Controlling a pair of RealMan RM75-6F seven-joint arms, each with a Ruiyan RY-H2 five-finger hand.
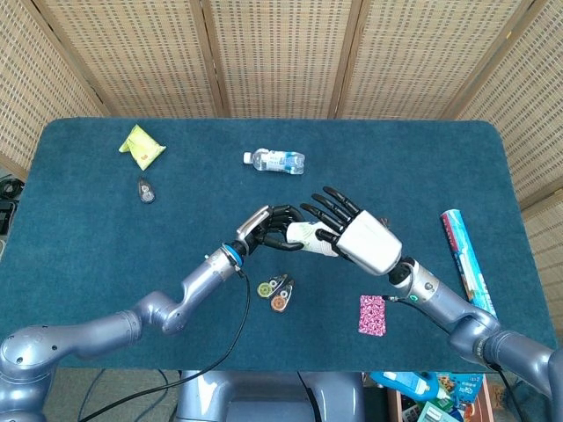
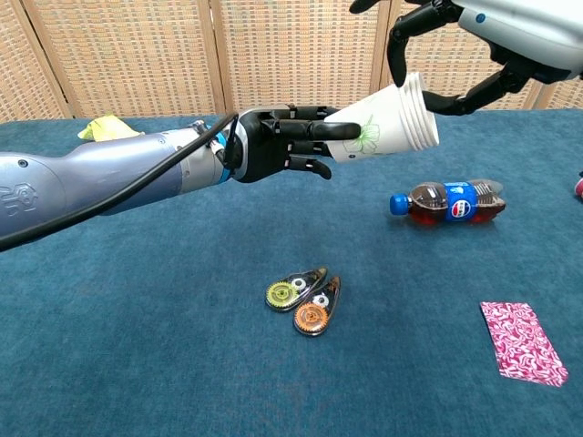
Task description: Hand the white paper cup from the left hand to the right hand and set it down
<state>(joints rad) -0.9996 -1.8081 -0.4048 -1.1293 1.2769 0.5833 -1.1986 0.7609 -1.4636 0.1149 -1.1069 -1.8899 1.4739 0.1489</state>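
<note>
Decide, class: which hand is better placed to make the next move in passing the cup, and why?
The right hand, probably. Its fingers are spread around the wide end of the white paper cup, ready to close, while the left hand already holds the narrow end above the table.

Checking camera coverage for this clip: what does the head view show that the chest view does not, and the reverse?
Head view only: water bottle, small dark item, long printed packet.
Chest view only: cola bottle, hidden under the right hand from above.
Both: left hand holding white paper cup, right hand around its rim end, two correction tape dispensers, pink card, yellow packet.
</note>
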